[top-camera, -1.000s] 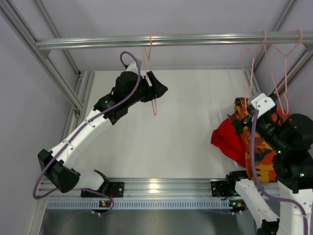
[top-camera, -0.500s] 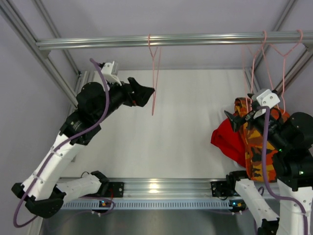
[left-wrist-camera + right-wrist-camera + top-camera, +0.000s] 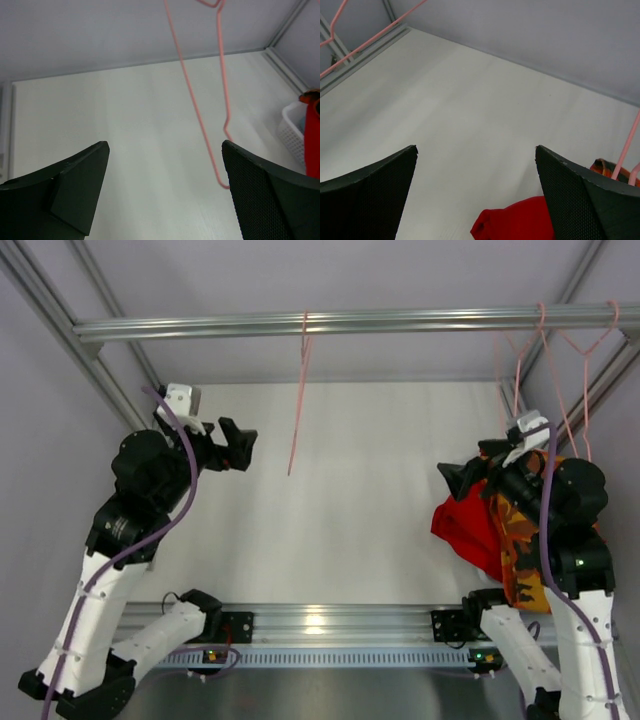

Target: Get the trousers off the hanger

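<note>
While the right gripper (image 3: 462, 472) is hovering, jaws apart, the red trousers (image 3: 468, 530) are drooping just beneath it; the left gripper (image 3: 236, 444), also apart, is moving far off.

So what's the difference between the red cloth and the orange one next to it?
The red cloth is one plain colour; the orange one carries a dark pattern. The red cloth reaches nearer the middle of the table and shows mostly uncovered from above; the orange one is partly hidden behind the right arm. Both are soft, bunched garments touching each other at the right.
</note>
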`<state>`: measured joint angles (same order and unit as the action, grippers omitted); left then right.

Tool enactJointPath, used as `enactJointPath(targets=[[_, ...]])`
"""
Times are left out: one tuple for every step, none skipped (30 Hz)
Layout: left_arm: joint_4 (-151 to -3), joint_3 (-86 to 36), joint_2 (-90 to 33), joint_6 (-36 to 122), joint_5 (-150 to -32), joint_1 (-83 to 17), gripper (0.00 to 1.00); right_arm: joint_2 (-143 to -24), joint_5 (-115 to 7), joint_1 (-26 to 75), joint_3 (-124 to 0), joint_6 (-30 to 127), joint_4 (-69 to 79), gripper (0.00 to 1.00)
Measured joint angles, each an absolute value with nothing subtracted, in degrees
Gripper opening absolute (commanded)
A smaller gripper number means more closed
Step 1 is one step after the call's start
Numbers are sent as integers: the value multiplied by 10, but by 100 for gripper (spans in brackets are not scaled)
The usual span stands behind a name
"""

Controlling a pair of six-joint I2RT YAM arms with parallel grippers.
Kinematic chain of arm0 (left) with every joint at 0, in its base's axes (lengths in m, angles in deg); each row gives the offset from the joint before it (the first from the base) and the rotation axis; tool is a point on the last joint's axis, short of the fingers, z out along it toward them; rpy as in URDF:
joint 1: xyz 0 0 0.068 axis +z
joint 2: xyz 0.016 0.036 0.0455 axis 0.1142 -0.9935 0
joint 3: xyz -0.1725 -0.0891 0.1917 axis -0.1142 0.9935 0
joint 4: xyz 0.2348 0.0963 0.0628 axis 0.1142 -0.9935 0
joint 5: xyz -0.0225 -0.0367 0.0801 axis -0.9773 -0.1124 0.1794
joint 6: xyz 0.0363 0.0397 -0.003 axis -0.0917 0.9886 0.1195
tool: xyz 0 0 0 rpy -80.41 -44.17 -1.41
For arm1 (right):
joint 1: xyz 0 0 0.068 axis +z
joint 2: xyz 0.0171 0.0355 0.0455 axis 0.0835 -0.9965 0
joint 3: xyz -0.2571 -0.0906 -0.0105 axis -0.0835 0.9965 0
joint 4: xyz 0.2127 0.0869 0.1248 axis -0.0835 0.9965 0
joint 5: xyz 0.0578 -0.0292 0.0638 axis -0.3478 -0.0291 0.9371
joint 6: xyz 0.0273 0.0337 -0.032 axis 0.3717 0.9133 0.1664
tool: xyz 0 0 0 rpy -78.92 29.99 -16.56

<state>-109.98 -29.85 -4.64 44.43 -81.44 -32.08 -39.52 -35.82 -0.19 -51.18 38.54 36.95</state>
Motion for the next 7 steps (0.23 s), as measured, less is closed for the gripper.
enactJointPath(targets=[[-1108, -290, -36, 449, -803, -314, 99, -391, -360, -2, -500, 393, 369, 100], [-1116, -282, -25, 453, -792, -307, 99, -389, -361, -2, -492, 400, 369, 99], [-1124, -274, -15, 458, -783, -300, 99, -389, -363, -2, -487, 407, 368, 100], [-1131, -266, -7, 461, -774, -295, 99, -390, -365, -2, -486, 411, 366, 99], [-1138, -260, 1, 463, -768, -290, 99, -390, -366, -2, -486, 416, 364, 99], [-1142, -254, 7, 465, -760, -286, 99, -390, -367, -2, -486, 419, 358, 99], [-1146, -251, 11, 466, -752, -282, 99, -390, -368, -2, -486, 421, 353, 99]])
